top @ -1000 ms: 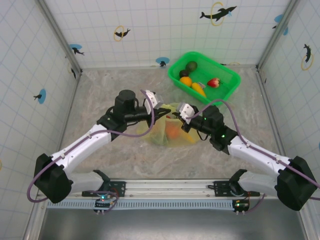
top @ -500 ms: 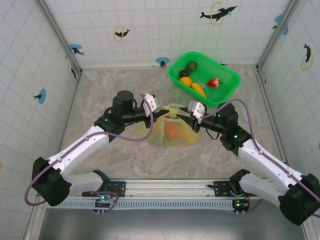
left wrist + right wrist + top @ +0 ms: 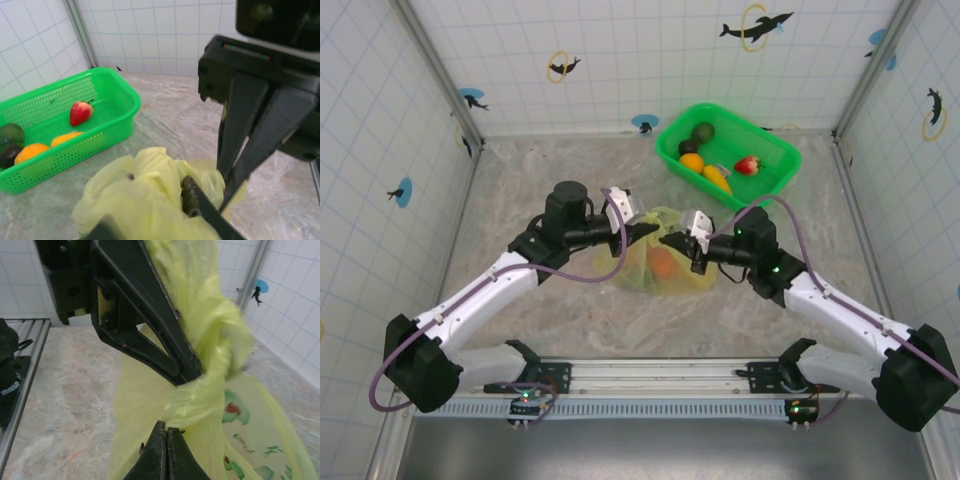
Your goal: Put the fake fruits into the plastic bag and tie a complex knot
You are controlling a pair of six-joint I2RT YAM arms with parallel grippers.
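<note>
The plastic bag (image 3: 667, 272) sits near the middle of the marbled surface (image 3: 580, 322), between the two arms. An orange fruit (image 3: 664, 262) shows through its pale yellow-green film. Above the bag's mouth the handle strips are bunched into the knot (image 3: 220, 354), a soft twisted lump with a band of film running down from it. The left gripper (image 3: 649, 231) reaches in over the top of the bag from the left. Its jaws stand part-way apart, with crumpled plastic bulging up between them in the left wrist view; whether they press on it I cannot tell. The right gripper (image 3: 668, 241) comes in from the other side and nearly meets the left one above the bag. Its jaws are closed together, and in the right wrist view their tips sit against the band of film just below the knot. Whether any film is caught between them is not clear. Well apart from the bag, at the back of the surface, a little right of centre, the bright green basket (image 3: 781, 185) holds the other fake fruits: a red strawberry (image 3: 748, 165), an orange one (image 3: 692, 161), a yellow-orange one (image 3: 717, 179), a dark green one (image 3: 703, 132) and a darker one (image 3: 687, 147) beside it.
</note>
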